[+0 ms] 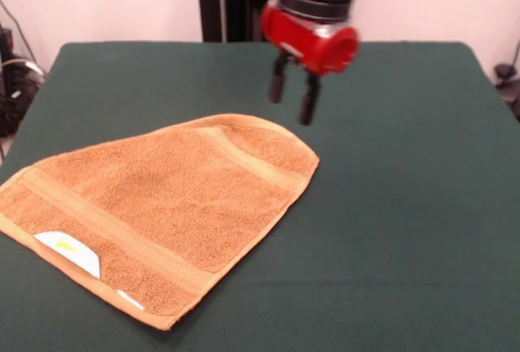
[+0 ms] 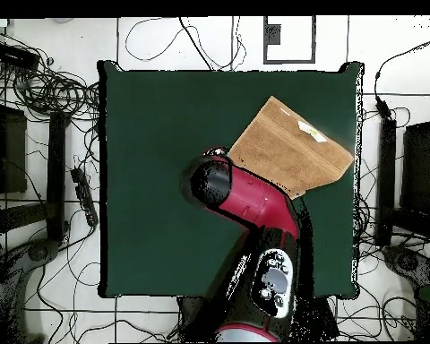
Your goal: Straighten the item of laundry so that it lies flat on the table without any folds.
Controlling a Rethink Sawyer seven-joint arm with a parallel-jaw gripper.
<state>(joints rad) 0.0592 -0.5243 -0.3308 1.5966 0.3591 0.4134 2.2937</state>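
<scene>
Gripper [image 1: 293, 97] open (holding nothing), above table [image 1: 406, 206] just beyond folded towel [image 1: 162, 206].

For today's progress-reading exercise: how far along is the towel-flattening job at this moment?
Done: most of the towel lies flat on the table, label up. In hand: nothing; the gripper hangs open above the towel's far end, empty. Left: that end looks rounded and folded under, so it needs spreading out.

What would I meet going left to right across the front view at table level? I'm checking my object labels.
White label → orange-tan towel → gripper, open, above the towel's far right end → bare green table.
</scene>
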